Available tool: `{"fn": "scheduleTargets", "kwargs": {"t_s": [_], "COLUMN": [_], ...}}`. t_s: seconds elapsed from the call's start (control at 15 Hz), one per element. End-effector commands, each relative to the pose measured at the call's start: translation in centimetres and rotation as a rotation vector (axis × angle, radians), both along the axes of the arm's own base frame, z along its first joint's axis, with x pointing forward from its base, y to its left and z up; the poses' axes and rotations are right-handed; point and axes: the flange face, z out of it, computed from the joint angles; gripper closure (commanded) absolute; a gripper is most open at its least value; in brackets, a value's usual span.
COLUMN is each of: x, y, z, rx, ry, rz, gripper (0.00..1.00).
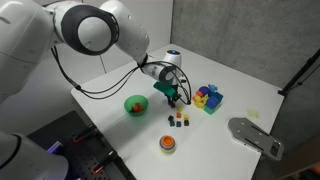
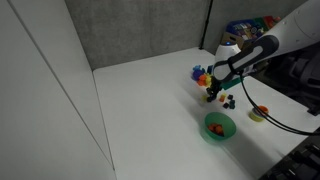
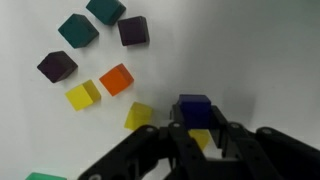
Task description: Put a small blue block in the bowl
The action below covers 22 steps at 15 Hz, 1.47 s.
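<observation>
Gripper (image 3: 196,127) pinches the tiny blue cube (image 3: 192,105), held above the scattered coloured cubes (image 3: 116,78); I'd carry it level over the small round green bowl (image 1: 135,104), dip low, then release.

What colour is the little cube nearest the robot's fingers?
The little cube is dark blue, clearest in the wrist view.

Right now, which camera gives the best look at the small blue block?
The wrist view: the small blue block sits large and clear right at the pincer tips, near other coloured cubes. In both exterior views those cubes are mere specks beside the pincer, and I cannot pick the blue one out.
</observation>
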Motion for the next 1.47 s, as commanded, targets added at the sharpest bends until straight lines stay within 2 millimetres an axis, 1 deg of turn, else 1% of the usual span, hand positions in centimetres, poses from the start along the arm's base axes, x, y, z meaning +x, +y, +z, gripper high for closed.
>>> {"fn": "scheduleTargets", "kwargs": {"t_s": [0.0,0.2,0.33,0.67,0.8,1.13,1.2,1.27,1.33,1.4], "x": [-0.9,-2.5,-4.0,-8.8,-10.7,-15.5,-16.3,-17.0,-17.6,-18.0], "y": [1.4,2.6,3.4,6.1,7.6,12.5,13.3,14.0,14.5,14.8], "z": [4.6,7.3,8.6,10.4,11.0,12.4,12.7,13.1,13.5,14.0], "rx": [-0.033,-0.055,-0.078,-0.112,-0.119,-0.131,-0.131,-0.131,-0.132,-0.135], "ry": [-0.002,-0.013,-0.021,0.027,0.043,0.061,0.07,0.087,0.099,0.112], "rz": [0.018,0.061,0.088,0.192,0.228,0.301,0.308,0.315,0.315,0.315], "gripper": [0.9,0.9,0.9,0.9,0.91,0.91,0.85,0.45,0.44,0.37]}}
